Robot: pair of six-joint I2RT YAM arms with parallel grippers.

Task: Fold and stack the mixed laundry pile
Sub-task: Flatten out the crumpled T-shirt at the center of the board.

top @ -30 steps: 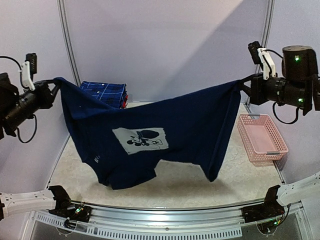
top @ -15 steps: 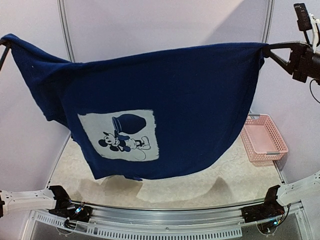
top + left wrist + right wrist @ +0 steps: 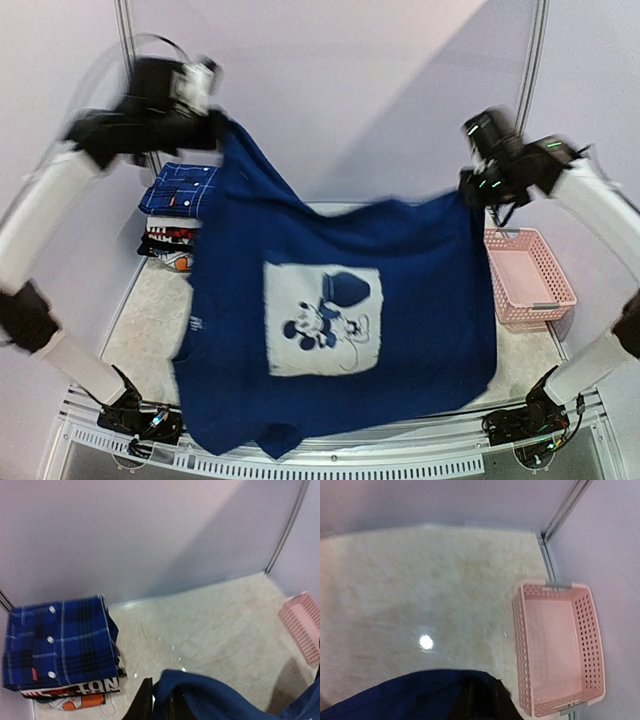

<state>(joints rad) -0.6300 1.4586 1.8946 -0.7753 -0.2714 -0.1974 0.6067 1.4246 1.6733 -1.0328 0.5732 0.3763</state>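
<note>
navy t-shirt point(image 3: 400, 260) is pinched at both ends by me. my left jaws are pressed together on a bunched edge of it, and in the left wrist view the blue cloth rises between the dark fingers point(image 3: 145, 702). my right jaws are closed on its other top edge, though there the fingertips are dark and blurred against the cloth.

the garment hangs spread in the air between my two arms, above the tabletop point(image 3: 215, 625), its left end held higher than its right. its pale-blue print point(image 3: 325, 318) faces the overhead camera. the lower hem droops down to the near rail; whether it touches the tabletop i cannot tell.

beyond my left jaws, in the back left corner, the dark-blue plaid shirt point(image 3: 60, 640) lies folded on top of a stack of folded garments point(image 3: 82, 687), one of them black with white letters. on the right side a pink basket point(image 3: 560, 650) sits on the tabletop, beside the hanging cloth.
</note>
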